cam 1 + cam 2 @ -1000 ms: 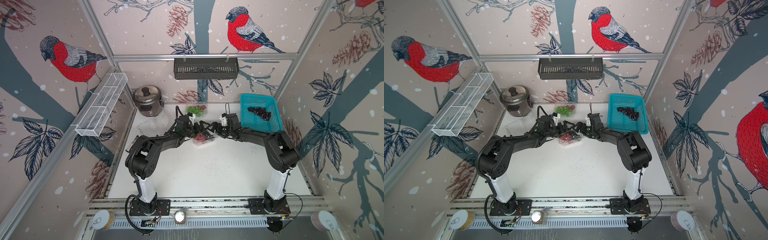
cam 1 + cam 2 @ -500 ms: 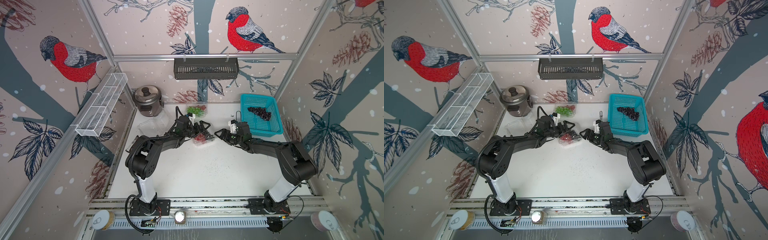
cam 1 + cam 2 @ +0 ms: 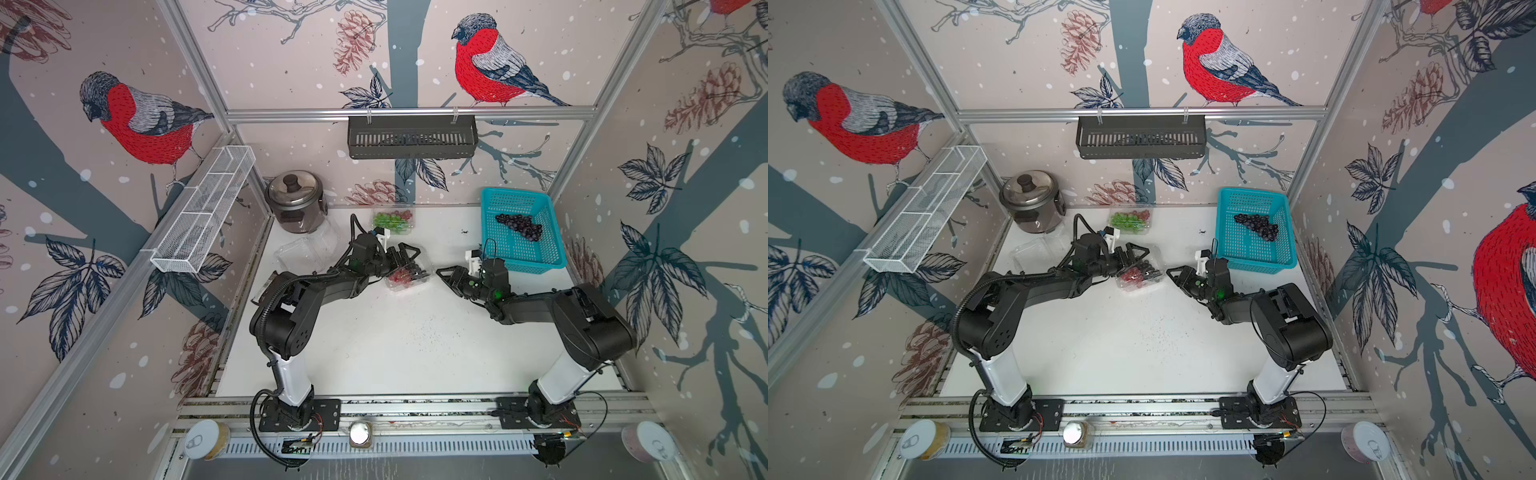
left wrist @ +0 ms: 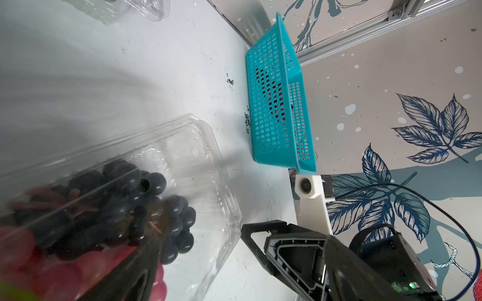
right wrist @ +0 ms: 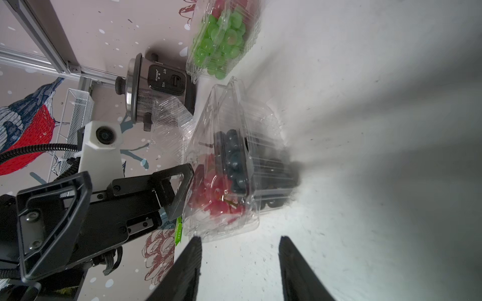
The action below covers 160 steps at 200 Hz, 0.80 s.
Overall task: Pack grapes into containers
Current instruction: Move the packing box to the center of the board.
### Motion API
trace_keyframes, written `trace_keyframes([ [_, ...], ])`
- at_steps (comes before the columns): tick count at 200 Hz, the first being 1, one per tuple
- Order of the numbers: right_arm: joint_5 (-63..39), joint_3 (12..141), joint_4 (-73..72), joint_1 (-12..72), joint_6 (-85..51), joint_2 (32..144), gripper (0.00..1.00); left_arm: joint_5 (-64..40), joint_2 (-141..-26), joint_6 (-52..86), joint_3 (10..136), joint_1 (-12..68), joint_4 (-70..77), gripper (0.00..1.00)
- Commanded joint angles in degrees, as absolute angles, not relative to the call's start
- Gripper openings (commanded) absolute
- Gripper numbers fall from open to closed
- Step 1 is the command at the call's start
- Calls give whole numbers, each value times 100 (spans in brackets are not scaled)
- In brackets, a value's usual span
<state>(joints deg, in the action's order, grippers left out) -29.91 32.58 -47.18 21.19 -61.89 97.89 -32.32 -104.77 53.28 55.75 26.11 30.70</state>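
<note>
Backing off, the right gripper [image 5: 240, 238] now sits with empty jaws apart, the middle clamshell box [image 5: 229, 224] just in front of them. The left gripper [image 3: 409, 261] jaws are spread wide over its red and black grapes [image 3: 402, 275]. Past them the green grapes box [image 3: 394, 219] looks done; black grapes [image 3: 519, 225] in the turquoise basket [image 3: 523, 253] and one empty box [image 3: 300, 254] wait.

We see bright, even overhead light in both top views, soft shadows on the white tabletop [image 3: 374, 365], and straight lines bowing at the edges. In the wrist views, streaked blur smears the tabletop; the nearest red grapes [image 4: 52, 273] are unfocused.
</note>
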Motion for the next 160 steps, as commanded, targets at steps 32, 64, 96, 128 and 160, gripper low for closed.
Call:
trace_keyframes([
  [32,-3041,3252,-5748,2151,-6779,10213,40,-3169,-10384,5232,5503,2617,3045,97],
  [64,-3199,3331,-6169,2173,-7066,10532,33,-3164,-10365,5212,5519,2607,3009,97],
  [96,-3206,3357,-6451,2197,-7268,10741,33,-3164,-10360,5186,5513,2601,2976,97],
  [128,-3264,3388,-6689,2241,-7428,10919,31,-3157,-10324,5169,5485,2573,2952,97],
  [160,-3263,3349,-7028,2251,-7673,11079,28,-3139,-10288,5142,5468,2540,2916,97],
])
